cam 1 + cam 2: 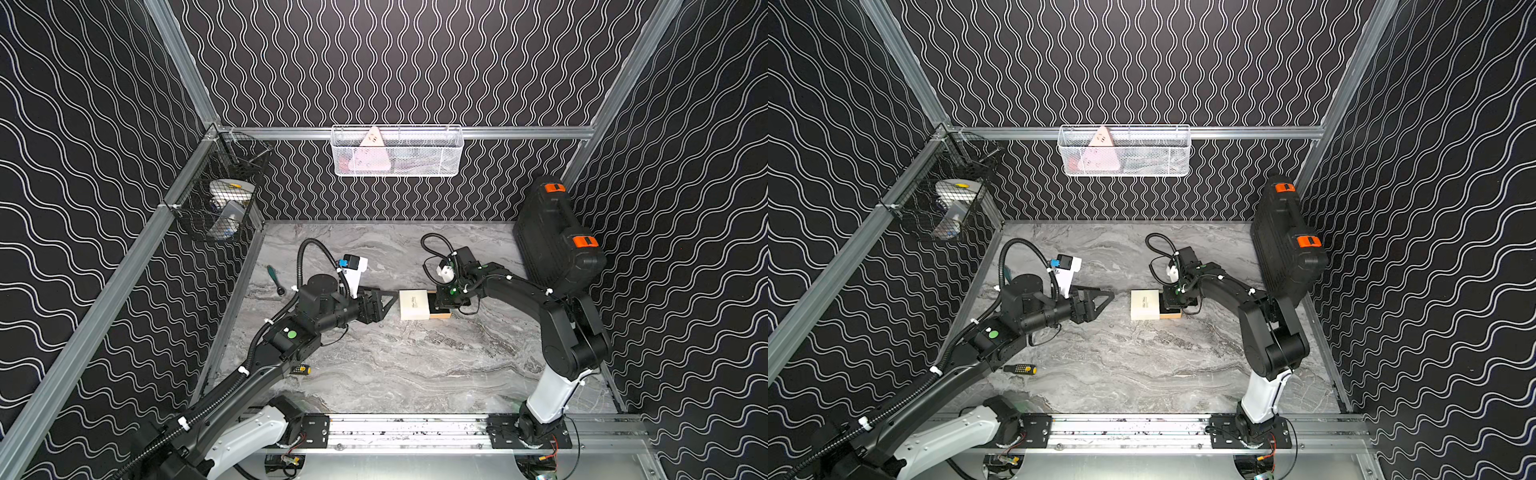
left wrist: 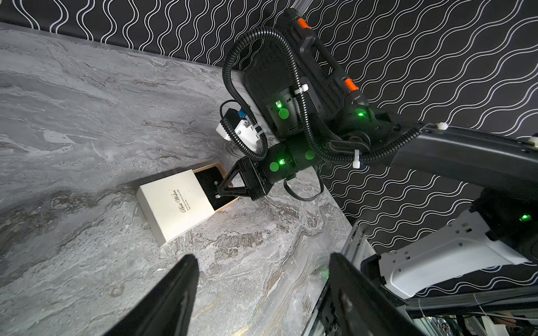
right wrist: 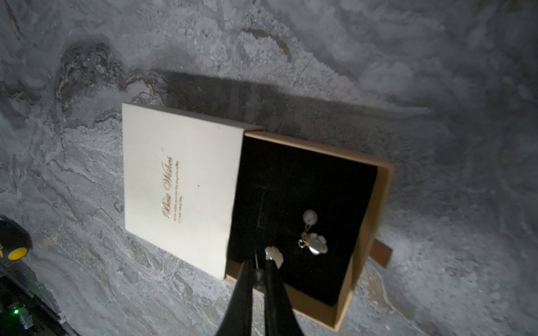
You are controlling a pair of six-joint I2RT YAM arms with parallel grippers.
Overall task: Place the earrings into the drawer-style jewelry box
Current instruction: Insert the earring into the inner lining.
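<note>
Right hand first: its two black fingers are pressed almost together on a tiny pale flower-shaped earring, the thin post caught between them. It hangs low over the open tan cardboard tray of the small flat white drawer-style jewelry box. The other earring, a pearl bead with a pale charm on a gold link, already lies on the tray's black lining, just beside the pinched one. The left hand is spread wide with nothing between its fingers. It sits level with the box's closed end and a little apart from it, above the grey marbled table. I judge the step in hand to be the release of the last earring, so the task looks nearly done. To do it well, the right hand should sit over bare lining, not the tan rim or the box's white edge, and low enough that the speck does not bounce. Then it should part its fingers slowly and lift straight up, since the post could cling to a finger and be dragged out. The left hand seems well placed to steady the box if the tray is pushed shut afterwards.
</note>
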